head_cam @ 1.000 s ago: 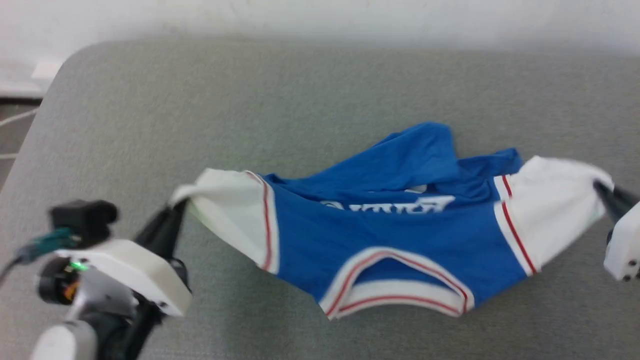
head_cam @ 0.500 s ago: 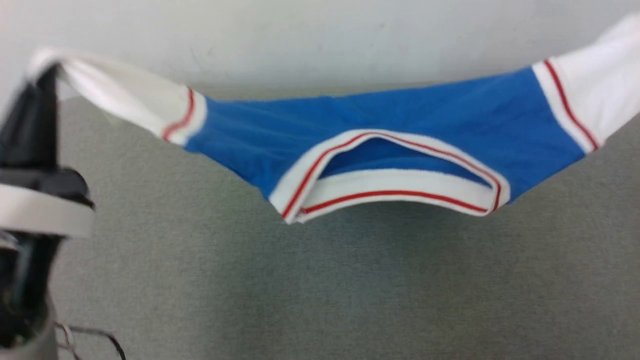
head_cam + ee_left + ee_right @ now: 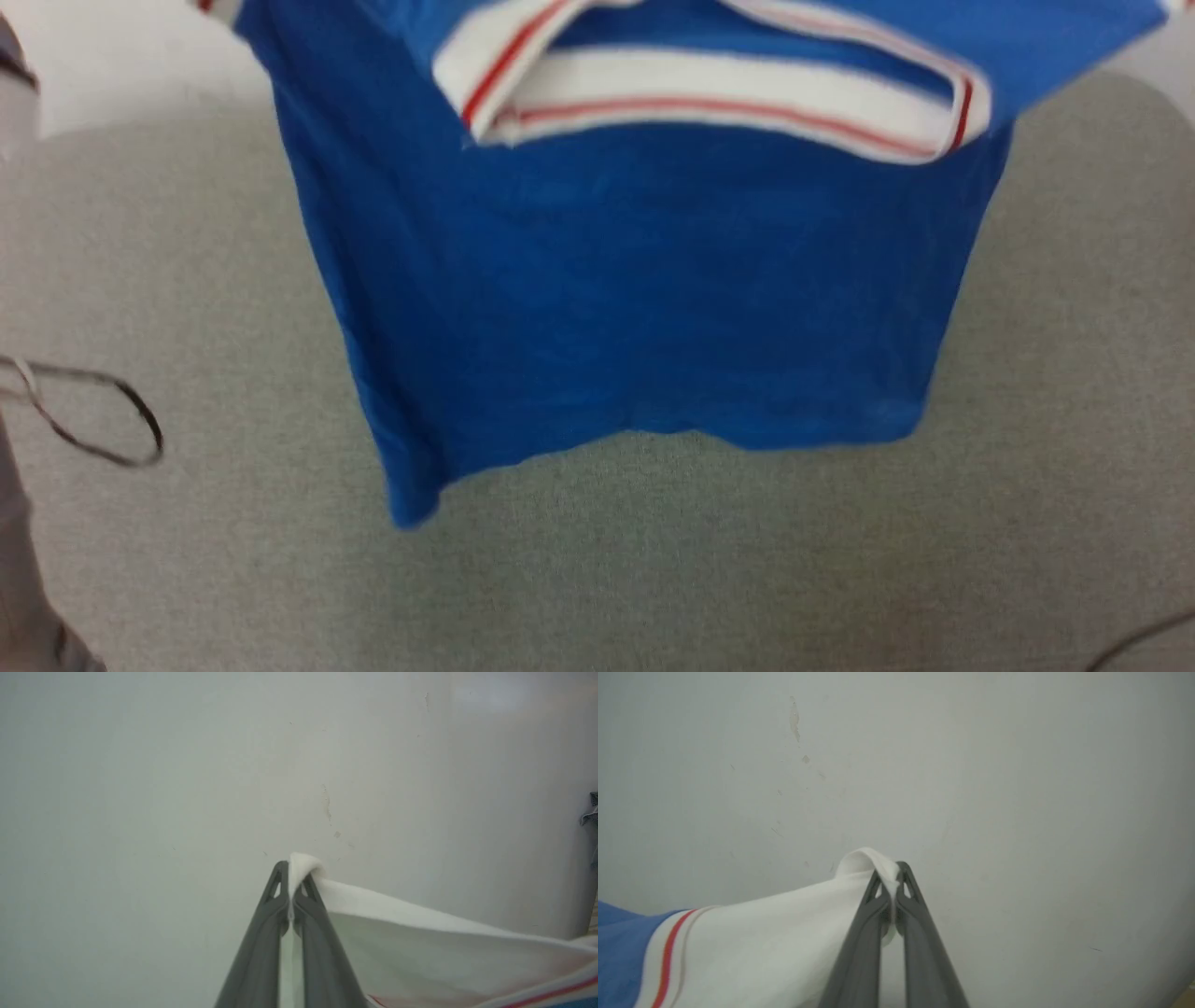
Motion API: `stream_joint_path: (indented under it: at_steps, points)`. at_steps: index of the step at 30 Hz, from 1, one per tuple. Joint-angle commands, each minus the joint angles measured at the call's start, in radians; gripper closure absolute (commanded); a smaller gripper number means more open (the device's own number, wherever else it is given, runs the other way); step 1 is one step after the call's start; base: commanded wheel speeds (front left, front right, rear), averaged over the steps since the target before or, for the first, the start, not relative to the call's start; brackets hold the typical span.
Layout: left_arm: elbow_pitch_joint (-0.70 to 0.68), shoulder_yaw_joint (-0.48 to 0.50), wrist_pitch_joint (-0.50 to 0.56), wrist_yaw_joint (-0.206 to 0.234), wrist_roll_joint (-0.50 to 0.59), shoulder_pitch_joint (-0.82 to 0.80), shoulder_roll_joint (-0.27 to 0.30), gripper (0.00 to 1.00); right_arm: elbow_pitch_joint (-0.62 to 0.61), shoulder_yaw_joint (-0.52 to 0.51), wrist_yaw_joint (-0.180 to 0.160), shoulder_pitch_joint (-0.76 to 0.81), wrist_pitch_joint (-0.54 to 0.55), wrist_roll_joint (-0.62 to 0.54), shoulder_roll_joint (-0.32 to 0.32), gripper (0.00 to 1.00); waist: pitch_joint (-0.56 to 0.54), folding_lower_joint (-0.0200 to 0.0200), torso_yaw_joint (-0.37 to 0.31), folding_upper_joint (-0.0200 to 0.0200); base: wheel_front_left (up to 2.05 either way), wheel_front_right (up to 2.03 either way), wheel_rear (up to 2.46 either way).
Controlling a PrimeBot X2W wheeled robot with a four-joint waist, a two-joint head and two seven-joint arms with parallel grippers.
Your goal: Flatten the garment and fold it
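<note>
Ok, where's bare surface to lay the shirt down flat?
The grey surface is bare below the hem of the hanging shirt across the head view's bottom, and beside it on the right. Tighter at the left edge, by a cable loop, and the lower right corner, where a thin cable shows.

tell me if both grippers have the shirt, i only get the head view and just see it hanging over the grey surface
observer: yes on the left. In the left wrist view the left gripper is shut on a white sleeve of the garment.
operator: and the right
observer: the right gripper is shut on the other sleeve, with cloth bunched over its tips.
operator: whats past the fingers
observer: a plain pale wall with a few small marks.
</note>
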Motion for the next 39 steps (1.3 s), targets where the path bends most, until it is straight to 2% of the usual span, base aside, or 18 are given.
stream_joint_path:
  at_steps: [1,9,16,20,28,33,39]
  points:
    - [0.035,-0.005,-0.006,-0.008,0.011,-0.05,0.012,1.0,0.033,0.013,-0.001,-0.049,-0.015,-0.006,0.0,1.0,0.095,-0.0001,-0.008,0.0,0.0,0.0,0.0]
    - [0.317,-0.047,-0.074,-0.044,0.059,-0.361,0.049,1.0,0.279,0.087,-0.001,-0.353,-0.103,-0.053,0.042,1.0,0.273,-0.0001,-0.014,0.0,0.0,0.0,0.0]
    - [0.504,-0.061,-0.216,-0.039,0.1,-0.595,0.032,1.0,0.499,0.098,-0.001,-0.577,-0.209,-0.132,0.08,1.0,0.383,-0.0001,-0.006,0.0,0.0,0.0,0.0]
    - [0.586,-0.073,-0.292,-0.044,0.11,-0.673,0.01,1.0,0.594,0.101,-0.001,-0.655,-0.263,-0.171,0.101,1.0,0.427,-0.0001,0.004,0.0,0.0,0.0,0.0]
    - [0.718,-0.103,-0.384,-0.072,0.106,-0.68,-0.027,1.0,0.707,0.143,-0.001,-0.662,-0.333,-0.181,0.139,1.0,0.489,-0.0001,0.031,0.0,0.0,0.0,0.0]
    - [0.778,-0.133,-0.436,-0.093,0.104,-0.553,-0.054,1.0,0.736,0.18,-0.001,-0.559,-0.357,-0.15,0.132,1.0,0.469,-0.0001,0.051,0.0,0.0,0.0,0.0]
    - [0.803,-0.159,-0.475,-0.105,0.111,-0.349,-0.051,1.0,0.733,0.211,-0.001,-0.379,-0.348,-0.095,0.105,1.0,0.385,-0.0001,0.059,0.0,0.0,0.0,0.0]
